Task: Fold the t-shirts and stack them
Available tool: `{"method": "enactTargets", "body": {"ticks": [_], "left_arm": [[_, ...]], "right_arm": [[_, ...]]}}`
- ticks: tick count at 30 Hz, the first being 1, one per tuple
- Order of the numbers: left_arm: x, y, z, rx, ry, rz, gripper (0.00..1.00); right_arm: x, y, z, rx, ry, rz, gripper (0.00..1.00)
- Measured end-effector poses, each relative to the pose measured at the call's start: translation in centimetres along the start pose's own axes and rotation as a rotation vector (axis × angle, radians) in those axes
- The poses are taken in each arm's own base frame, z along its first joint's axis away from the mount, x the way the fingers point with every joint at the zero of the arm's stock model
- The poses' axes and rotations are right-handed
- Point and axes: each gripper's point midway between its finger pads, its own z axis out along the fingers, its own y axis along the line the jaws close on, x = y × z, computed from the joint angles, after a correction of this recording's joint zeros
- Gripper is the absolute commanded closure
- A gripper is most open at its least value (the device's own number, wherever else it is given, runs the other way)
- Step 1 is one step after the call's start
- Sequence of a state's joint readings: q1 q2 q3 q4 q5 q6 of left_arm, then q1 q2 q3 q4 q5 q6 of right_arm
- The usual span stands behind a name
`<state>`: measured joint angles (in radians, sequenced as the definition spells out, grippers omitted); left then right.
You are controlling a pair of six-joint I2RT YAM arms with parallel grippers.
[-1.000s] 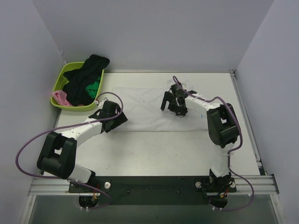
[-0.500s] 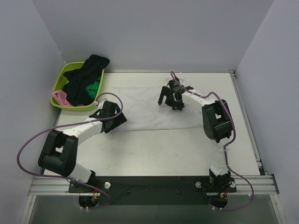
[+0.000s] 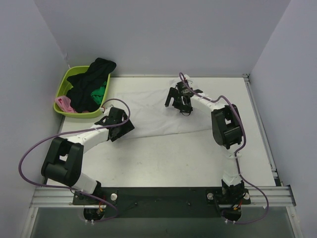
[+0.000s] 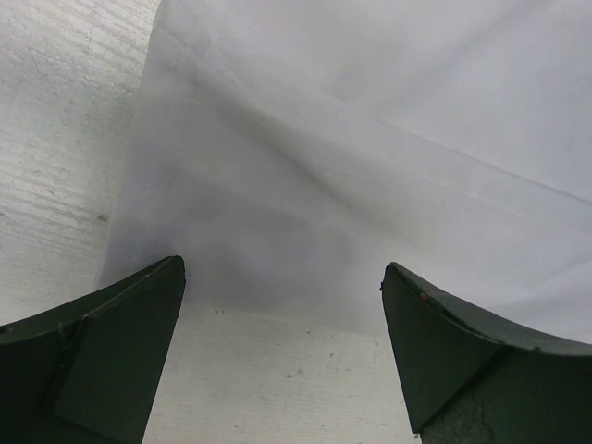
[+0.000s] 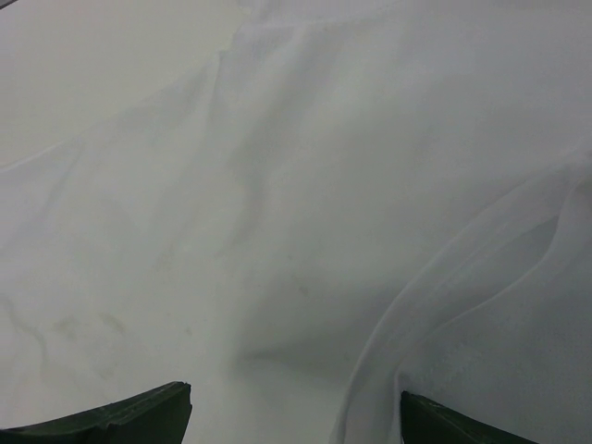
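I see the table with its near half free. The white t-shirt lies flat on it, far edge hard to tell from the white surface. The basket holds other t-shirts, the pink one mostly hidden. The left gripper is open at the shirt's near-left corner. The right gripper is open over its middle and has moved slightly left

T-shirt flat on table, basket holding other t-shirts beside far-left corner
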<state>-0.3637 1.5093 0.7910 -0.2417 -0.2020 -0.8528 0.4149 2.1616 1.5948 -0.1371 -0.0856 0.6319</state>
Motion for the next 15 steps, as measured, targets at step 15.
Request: {"method": "enactTargets", "body": {"ticks": [15], "left_arm": [[0.1, 0.1, 0.2, -0.006, 0.005, 0.001, 0.03]], "right_arm": [[-0.9, 2.9, -0.4, -0.045, -0.027, -0.012, 0.04]]}}
